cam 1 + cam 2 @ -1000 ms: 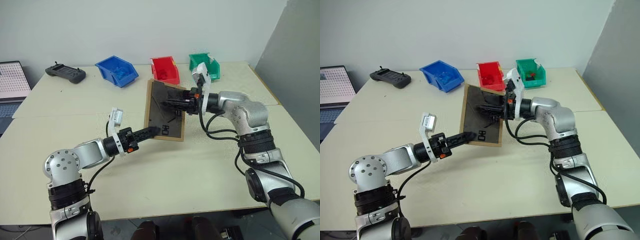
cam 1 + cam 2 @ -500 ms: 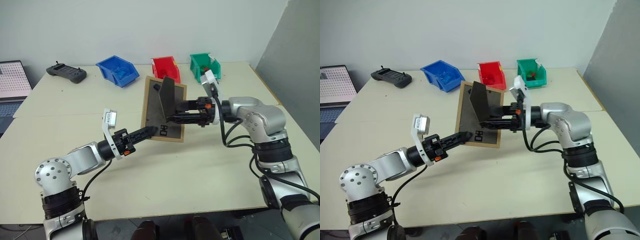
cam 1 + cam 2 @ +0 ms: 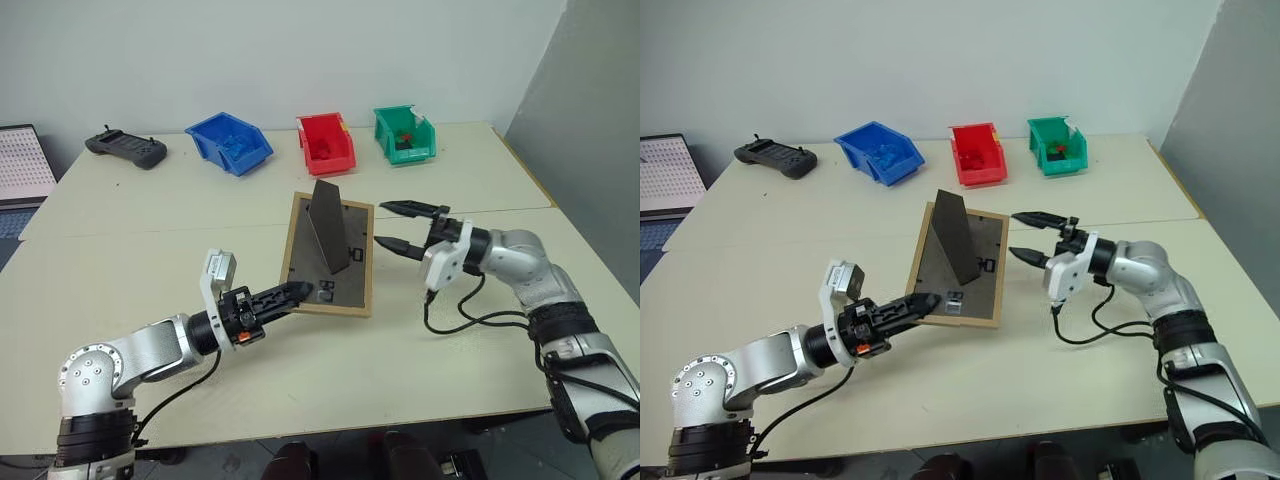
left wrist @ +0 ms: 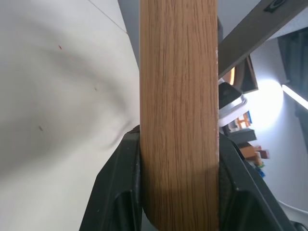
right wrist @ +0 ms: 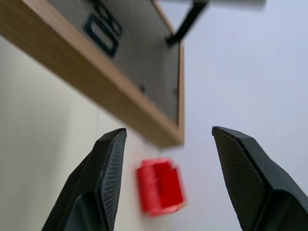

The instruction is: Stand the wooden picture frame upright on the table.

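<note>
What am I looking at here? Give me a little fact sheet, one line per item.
Main object: wooden picture frame, back panel facing up, fold-out stand raised
Frame position: near edge pinched and slightly lifted, not yet upright
Left gripper: shut on the frame's near edge
Right gripper: open, beside the frame, not touching it
Surface: table
Far edge of table: blue bin, red bin, green bin, black controller

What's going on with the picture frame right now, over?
Left end effector clamped on wooden picture frame edge. Right end effector open, clear beside it. Frame held off table, stand folded out. Nothing blocking.
</note>
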You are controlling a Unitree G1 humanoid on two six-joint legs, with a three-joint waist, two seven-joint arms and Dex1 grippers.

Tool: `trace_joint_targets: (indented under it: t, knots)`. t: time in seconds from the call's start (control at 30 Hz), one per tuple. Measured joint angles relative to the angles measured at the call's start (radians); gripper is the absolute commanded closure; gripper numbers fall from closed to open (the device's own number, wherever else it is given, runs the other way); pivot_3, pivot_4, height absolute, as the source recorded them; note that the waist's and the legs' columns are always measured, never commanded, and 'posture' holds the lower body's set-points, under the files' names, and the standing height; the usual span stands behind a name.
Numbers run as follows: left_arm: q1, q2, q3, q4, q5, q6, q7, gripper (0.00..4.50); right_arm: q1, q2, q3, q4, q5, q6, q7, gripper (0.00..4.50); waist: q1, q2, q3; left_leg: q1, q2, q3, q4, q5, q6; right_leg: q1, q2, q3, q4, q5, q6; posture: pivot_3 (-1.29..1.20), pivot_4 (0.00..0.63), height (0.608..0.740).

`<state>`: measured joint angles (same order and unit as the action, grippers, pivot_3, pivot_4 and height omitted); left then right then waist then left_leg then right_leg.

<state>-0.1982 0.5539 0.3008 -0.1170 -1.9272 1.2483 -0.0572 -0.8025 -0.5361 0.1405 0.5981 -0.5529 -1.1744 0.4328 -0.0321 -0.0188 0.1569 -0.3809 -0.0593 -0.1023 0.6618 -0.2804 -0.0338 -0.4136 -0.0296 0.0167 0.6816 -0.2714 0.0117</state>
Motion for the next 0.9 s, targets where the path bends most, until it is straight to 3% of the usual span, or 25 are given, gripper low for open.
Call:
trace_joint_targets:
  t: [0.17,0.37,0.5,0.7,0.9]
  knots:
    - [0.027,0.007,-0.004,-0.020,0.000,-0.040,-0.021,3.14,-0.062,0.016,0.021,0.040,-0.246,-0.051,-0.259,1.50,0.000,0.000,0.000,0.000,0.000,0.000,0.000,0.000,0.000,0.000,0.000,0.001,0.000,0.000,0.000,0.00,0.150,0.740]
    - [0.065,0.002,-0.037,-0.062,0.001,-0.073,-0.032,3.14,-0.128,0.020,0.162,0.092,-0.492,-0.018,-0.544,1.50,0.000,0.000,0.000,0.000,0.000,0.001,0.000,0.000,0.000,0.000,0.000,0.002,0.000,0.000,0.000,0.00,0.150,0.740]
    - [0.087,0.003,-0.071,-0.088,0.001,-0.081,-0.040,3.14,-0.190,0.027,0.279,0.164,-0.570,0.022,-0.688,1.50,0.000,0.000,0.000,0.000,0.000,0.001,0.000,0.000,0.000,0.001,0.000,0.002,0.000,0.000,0.000,0.00,0.150,0.740]
    - [0.108,0.014,-0.088,-0.112,0.002,-0.087,-0.051,3.14,-0.228,0.002,0.344,0.236,-0.602,0.067,-0.835,1.50,0.000,-0.001,0.000,0.000,0.000,0.002,0.000,0.000,0.000,0.001,0.000,0.002,0.000,0.000,0.000,0.00,0.150,0.740]
    - [0.108,0.038,-0.101,-0.125,0.001,-0.089,-0.078,3.14,-0.261,-0.022,0.385,0.248,-0.596,0.030,-0.913,2.72,0.000,-0.001,0.000,0.000,0.000,0.002,0.000,0.000,0.000,0.001,0.000,0.002,-0.001,0.000,-0.001,0.00,0.150,0.740]
